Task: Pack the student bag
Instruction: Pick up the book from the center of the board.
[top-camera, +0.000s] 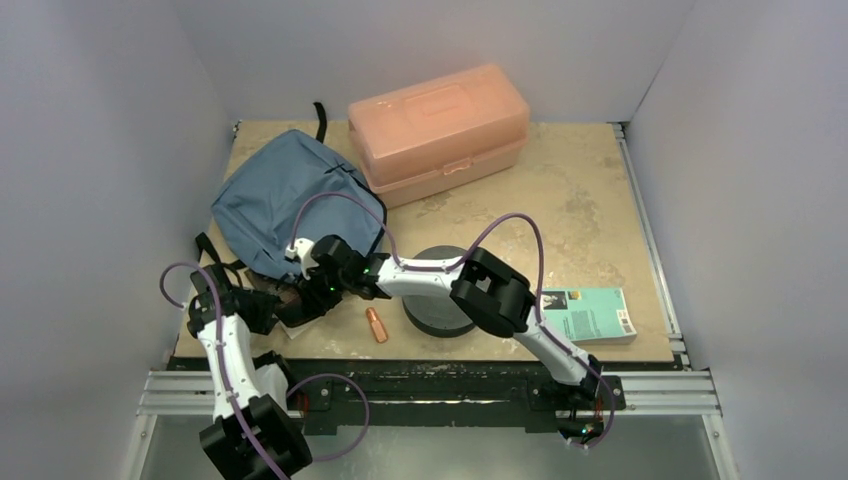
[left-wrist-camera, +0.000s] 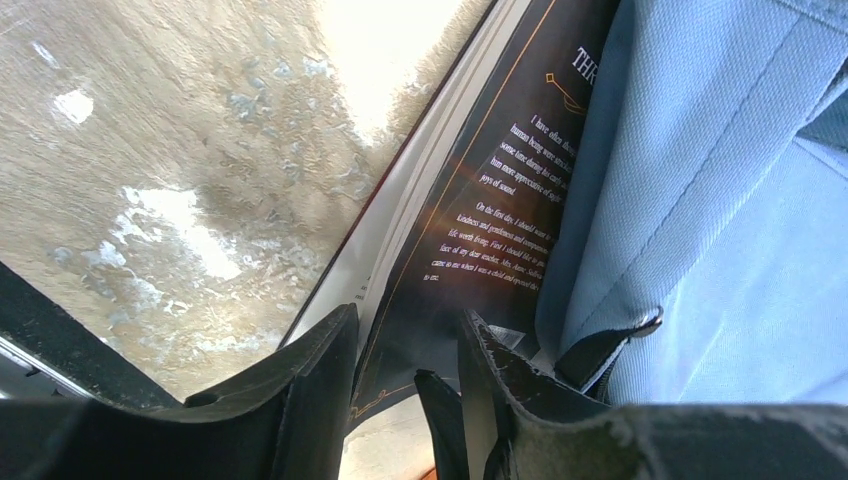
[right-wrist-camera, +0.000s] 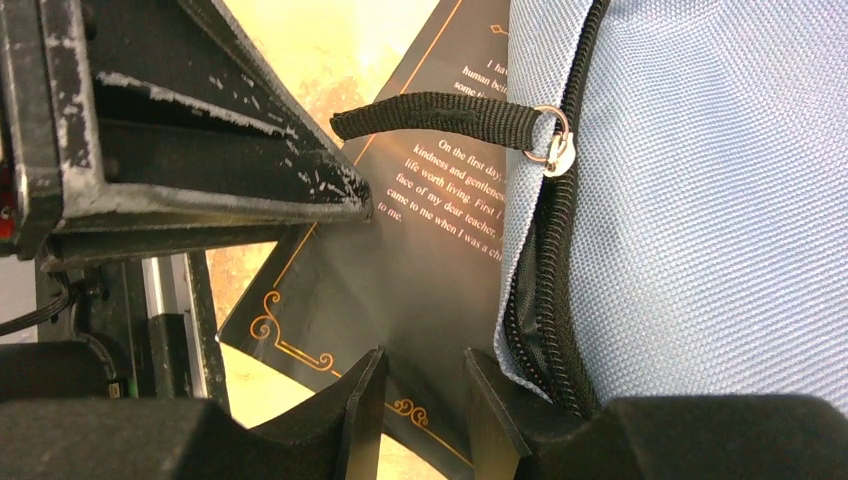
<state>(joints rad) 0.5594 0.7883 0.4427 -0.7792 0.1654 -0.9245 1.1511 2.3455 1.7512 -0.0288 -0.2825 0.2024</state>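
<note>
Left gripper (left-wrist-camera: 407, 318) is closing on the black book (left-wrist-camera: 480, 230), partly inside the student bag (top-camera: 290, 195) on the tabletop's (top-camera: 560, 220) left; right gripper (right-wrist-camera: 425, 358) straddles its corner, grip unclear. I'd push straight, clear of the zipper (right-wrist-camera: 540, 300).

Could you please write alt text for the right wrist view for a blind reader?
A dark book with gold ornament and white text sits partly inside the open zipper of the slate-blue student bag. Fingers of the right end effector show at the bottom, over the book's lower edge.

book (left-wrist-camera: 480, 220) partly in bag (top-camera: 280, 190), box (top-camera: 438, 130) behind
</note>
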